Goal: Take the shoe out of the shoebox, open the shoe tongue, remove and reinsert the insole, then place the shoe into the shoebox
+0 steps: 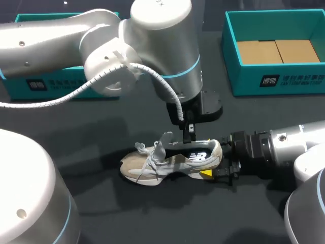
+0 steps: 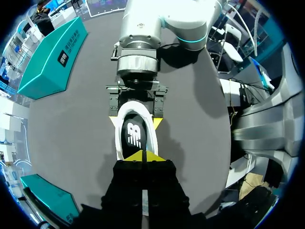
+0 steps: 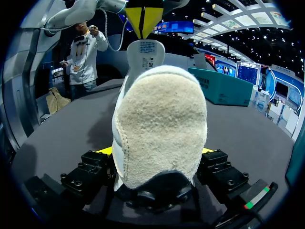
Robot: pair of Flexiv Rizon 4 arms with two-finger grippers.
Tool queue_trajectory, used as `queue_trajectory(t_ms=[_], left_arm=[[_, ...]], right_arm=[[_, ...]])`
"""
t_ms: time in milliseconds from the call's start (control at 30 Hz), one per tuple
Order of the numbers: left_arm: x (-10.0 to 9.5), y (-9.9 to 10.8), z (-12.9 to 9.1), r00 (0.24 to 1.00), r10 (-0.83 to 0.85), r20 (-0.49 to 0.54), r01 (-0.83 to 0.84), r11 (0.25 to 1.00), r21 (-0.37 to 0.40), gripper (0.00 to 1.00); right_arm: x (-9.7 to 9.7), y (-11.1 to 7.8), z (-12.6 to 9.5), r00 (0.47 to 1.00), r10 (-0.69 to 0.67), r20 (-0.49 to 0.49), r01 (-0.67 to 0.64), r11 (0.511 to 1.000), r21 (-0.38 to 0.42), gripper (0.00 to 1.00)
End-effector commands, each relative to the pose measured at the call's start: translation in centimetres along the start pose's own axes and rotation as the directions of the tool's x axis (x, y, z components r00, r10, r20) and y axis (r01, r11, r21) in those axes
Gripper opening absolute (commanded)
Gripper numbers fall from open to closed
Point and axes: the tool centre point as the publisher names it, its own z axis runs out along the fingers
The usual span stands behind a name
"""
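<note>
Table (image 1: 101, 147), right gripper (image 1: 217, 165) half behind shoe (image 1: 167, 162)

The black insole (image 2: 144, 125) inside the shoe (image 1: 172, 160) carried a white two-letter brand logo (image 2: 134, 137). A white label (image 3: 147, 49) on the inner face of the tongue (image 3: 136, 60) bore lines of fine print and a small square code, too small to read. The front wall of the shoebox (image 1: 244, 81) showed a black square emblem (image 1: 268, 80) beside two lines of characters. The other teal box (image 1: 81, 86) carried the same marking, not legible.
</note>
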Motion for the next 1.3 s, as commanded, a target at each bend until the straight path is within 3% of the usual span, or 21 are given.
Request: queue_trajectory(t_ms=[33,533,1300], left_arm=[[-0.8,-1.9,2.2,1.000,0.000,-0.027,-0.002,0.998,-0.062,0.00],[-0.7,0.3,5.6,0.995,0.034,-0.094,-0.047,0.988,-0.148,0.00],[0.3,4.2,8.3,0.981,-0.001,-0.192,-0.038,0.979,-0.202,0.00]], right_arm=[[0.1,0.0,-0.1,1.000,0.000,0.001,0.000,1.000,0.005,0.00],[0.1,0.0,-0.1,1.000,0.000,0.001,0.000,1.000,0.005,0.00],[0.1,0.0,-0.1,1.000,0.000,0.001,0.000,1.000,0.005,0.00]])
